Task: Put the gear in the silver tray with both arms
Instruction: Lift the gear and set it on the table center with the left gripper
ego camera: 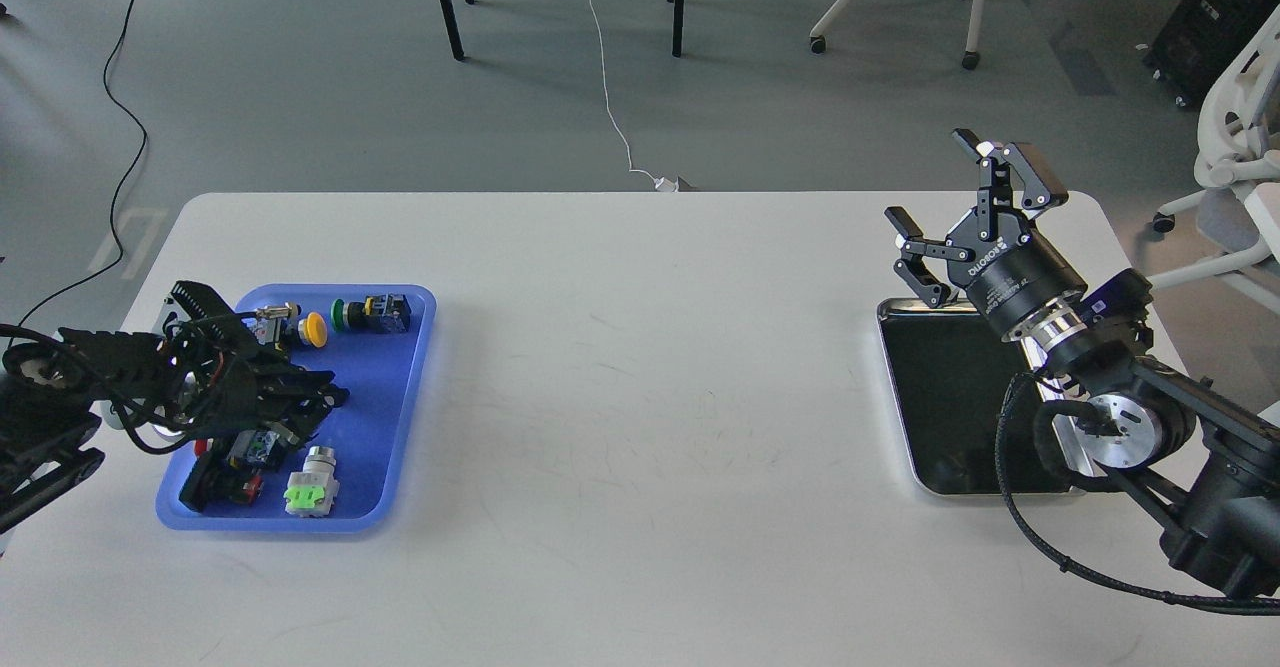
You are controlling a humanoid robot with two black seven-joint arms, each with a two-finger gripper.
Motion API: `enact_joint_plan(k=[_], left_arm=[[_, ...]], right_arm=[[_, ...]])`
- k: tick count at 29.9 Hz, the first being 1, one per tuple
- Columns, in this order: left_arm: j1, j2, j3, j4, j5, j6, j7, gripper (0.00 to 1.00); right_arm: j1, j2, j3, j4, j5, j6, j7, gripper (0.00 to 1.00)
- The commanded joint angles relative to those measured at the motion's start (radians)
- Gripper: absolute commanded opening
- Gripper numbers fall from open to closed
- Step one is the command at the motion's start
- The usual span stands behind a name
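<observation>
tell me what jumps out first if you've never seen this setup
The bright blue plastic tray at the white table's left, strewn with coloured push-button parts, with the left gripper low over it. Opposite, the shiny silver metal tray lies at the right, with the right gripper raised above its far edge, fingers spread wide.

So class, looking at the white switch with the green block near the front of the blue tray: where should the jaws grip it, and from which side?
Probably from above, closing across the white body of the white switch. It sits apart from the dark parts at its left, and the blue tray rim blocks a low sideways approach.
</observation>
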Motion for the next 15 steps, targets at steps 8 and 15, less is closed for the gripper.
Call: enact_joint_plan(k=[8,15], left_arm=[[-0.035,0.005,-0.012,-0.034,0.0,0.001,0.0,0.13],[-0.208,0.087,-0.015,-0.313,0.0,-0.132,0.0,0.14]], right_arm=[[0.002,0.002,0.001,-0.002,0.0,0.0,0.0,0.99],[0.002,-0.007,0.006,-0.002,0.0,0.0,0.0,0.99]])
